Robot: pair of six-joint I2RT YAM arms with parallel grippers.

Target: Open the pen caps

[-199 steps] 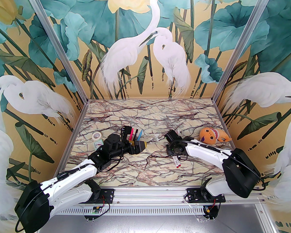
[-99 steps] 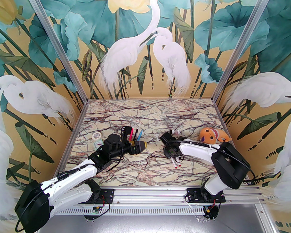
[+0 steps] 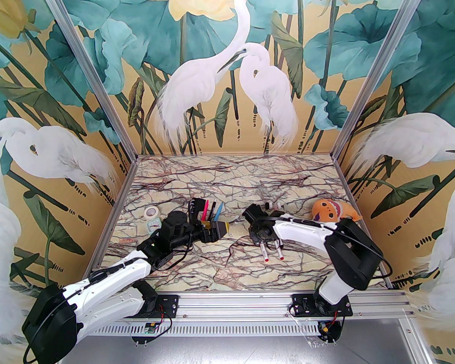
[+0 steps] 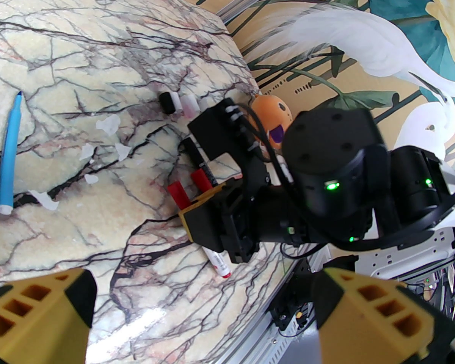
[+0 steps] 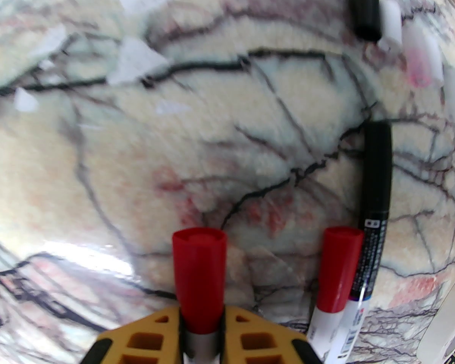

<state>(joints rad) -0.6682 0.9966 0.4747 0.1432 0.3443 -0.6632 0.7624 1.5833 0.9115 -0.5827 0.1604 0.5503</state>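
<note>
My right gripper (image 5: pixel 201 315) is shut on a white pen just behind its red cap (image 5: pixel 199 267), low over the marble table. A second red-capped pen (image 5: pixel 339 275) lies just to the right, against a black pen (image 5: pixel 377 173). Loose pen caps sit farther back: a black one (image 5: pixel 365 13), a white one (image 5: pixel 390 21) and a pinkish one (image 5: pixel 421 59). From above, the held pen (image 3: pixel 264 250) and its neighbour (image 3: pixel 278 250) point toward the near edge. My left gripper (image 3: pixel 218 229) hovers open, holding nothing. Pink (image 3: pixel 204 211), black (image 3: pixel 213 211) and blue (image 3: pixel 220 211) pens lie behind it.
An orange plush toy (image 3: pixel 331 211) rests at the right, behind my right arm. A tape roll (image 3: pixel 151 212) and a small clock (image 3: pixel 154 224) sit at the left. White scraps (image 4: pixel 108 123) are scattered on the marble table (image 3: pixel 231 267) between the pen groups.
My right arm swung left and its gripper closed on one red-capped pen, drawing it left, away from the other. The left arm barely moved.
</note>
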